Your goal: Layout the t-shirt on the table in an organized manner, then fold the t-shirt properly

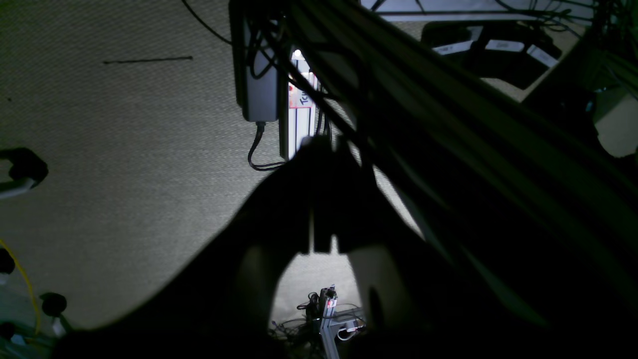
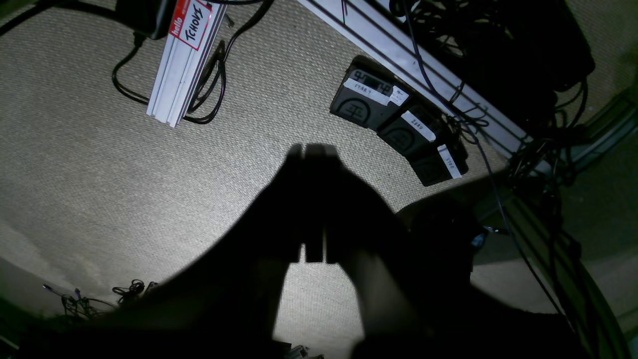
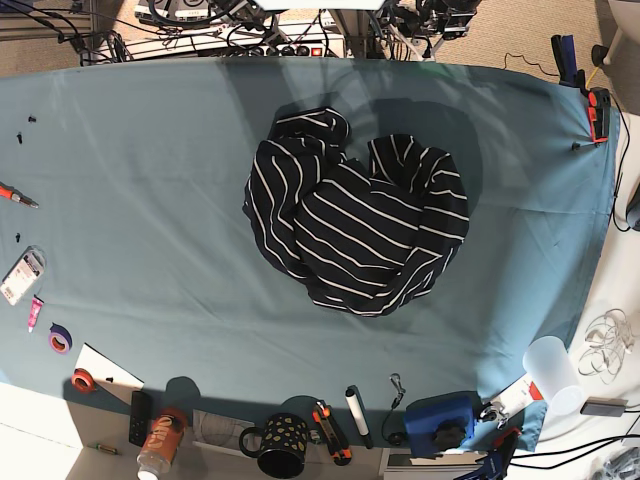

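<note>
The t-shirt (image 3: 355, 225), dark with thin white stripes, lies crumpled in a rounded heap just right of the middle of the teal table (image 3: 150, 250). Neither arm shows in the base view. In the left wrist view my left gripper (image 1: 319, 144) is a dark silhouette with its fingers pressed together, holding nothing, hanging over carpeted floor. The right wrist view shows my right gripper (image 2: 311, 149) the same way, shut and empty above the carpet. Neither wrist view shows the shirt or the table.
Along the table's near edge stand a black mug (image 3: 282, 445), an orange bottle (image 3: 160, 445), a blue box (image 3: 440, 420) and a white cup (image 3: 553, 365). Tape rolls (image 3: 60, 338) lie at the left edge. Foot pedals (image 2: 398, 124), a labelled rail (image 2: 182, 60) and cables lie on the floor.
</note>
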